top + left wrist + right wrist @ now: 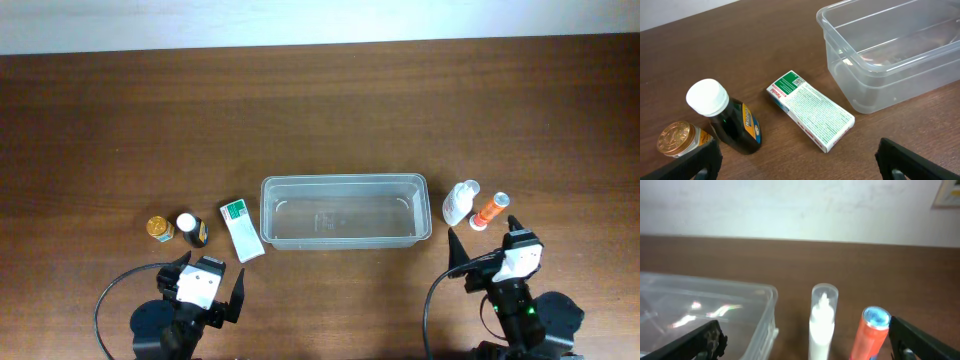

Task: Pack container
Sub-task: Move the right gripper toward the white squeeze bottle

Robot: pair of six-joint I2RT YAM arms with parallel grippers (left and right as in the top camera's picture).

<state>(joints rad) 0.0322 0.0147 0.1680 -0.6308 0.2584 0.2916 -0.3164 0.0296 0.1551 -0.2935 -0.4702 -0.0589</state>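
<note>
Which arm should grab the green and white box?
Left. The box lies ahead of the open left gripper, left of the container; the right gripper sits past its far end.

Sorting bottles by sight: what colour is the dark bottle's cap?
White; the cap shows best in the left wrist view.

I see a desk [320, 110] of dark, faintly glossy wood grain. The container [890, 75] looks like clear, smooth, shiny plastic; the box [811, 110] is printed matt card, and the gold lid [675, 137] gleams like metal.

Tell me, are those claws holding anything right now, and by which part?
Nothing. The left gripper and right gripper are both open and empty.
</note>
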